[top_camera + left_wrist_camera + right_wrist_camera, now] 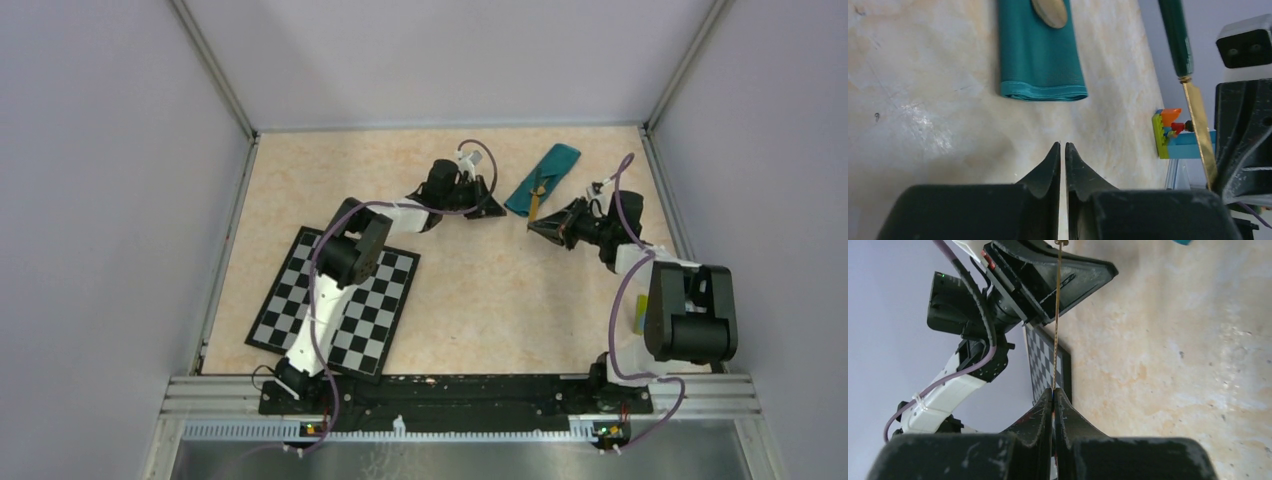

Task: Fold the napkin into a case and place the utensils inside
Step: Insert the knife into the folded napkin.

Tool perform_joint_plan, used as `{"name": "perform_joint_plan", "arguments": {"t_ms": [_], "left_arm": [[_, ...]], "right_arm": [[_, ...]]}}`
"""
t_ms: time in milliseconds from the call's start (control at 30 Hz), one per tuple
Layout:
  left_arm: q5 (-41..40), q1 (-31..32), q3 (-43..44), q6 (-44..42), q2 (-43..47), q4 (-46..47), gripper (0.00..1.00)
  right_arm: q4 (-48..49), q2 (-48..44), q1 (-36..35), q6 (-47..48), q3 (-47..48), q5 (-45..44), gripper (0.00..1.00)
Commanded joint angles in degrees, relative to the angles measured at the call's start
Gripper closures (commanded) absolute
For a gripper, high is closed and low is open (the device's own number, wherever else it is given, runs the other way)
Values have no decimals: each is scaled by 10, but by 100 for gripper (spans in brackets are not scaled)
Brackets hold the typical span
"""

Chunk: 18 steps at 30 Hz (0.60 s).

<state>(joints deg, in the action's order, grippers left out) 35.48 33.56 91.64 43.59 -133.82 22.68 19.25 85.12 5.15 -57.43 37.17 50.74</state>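
Note:
The napkin lies folded as a narrow teal case (547,176) (1040,50) at the back right of the table. A tan utensil end (1049,11) rests on the case. My right gripper (532,226) (1053,390) is shut on a utensil with a thin gold blade (1056,315) (1198,125) and a dark green handle (1175,35), held in the air just in front of the case's near end. My left gripper (497,208) (1062,145) hovers over bare table just left of the case, its jaws shut with nothing between them.
A black-and-white checkerboard mat (380,320) (1040,360) lies at the front left under the left arm. A blue-and-green toy block piece (1168,132) (640,313) sits by the right wall. Grey walls enclose the table on three sides.

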Motion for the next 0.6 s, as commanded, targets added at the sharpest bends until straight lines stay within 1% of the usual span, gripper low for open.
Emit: {"name": "perform_joint_plan", "arguments": {"t_ms": [0,100,233,400,567], "left_arm": [[34,10,92,19,-46,51,91],[18,16,113,6,-70,36,94],[-6,21,112,-5,-73,32,97],[-75,33,114,-26,-67,22,100],[-133,44,155,-17,-96,-13,100]], "right_arm": [[-26,18,18,35,21,4,100],[-54,28,29,50,28,-1,100],[-82,32,31,74,36,-15,100],[-72,54,31,76,37,-13,100],[-72,67,33,80,47,-19,100]]}}
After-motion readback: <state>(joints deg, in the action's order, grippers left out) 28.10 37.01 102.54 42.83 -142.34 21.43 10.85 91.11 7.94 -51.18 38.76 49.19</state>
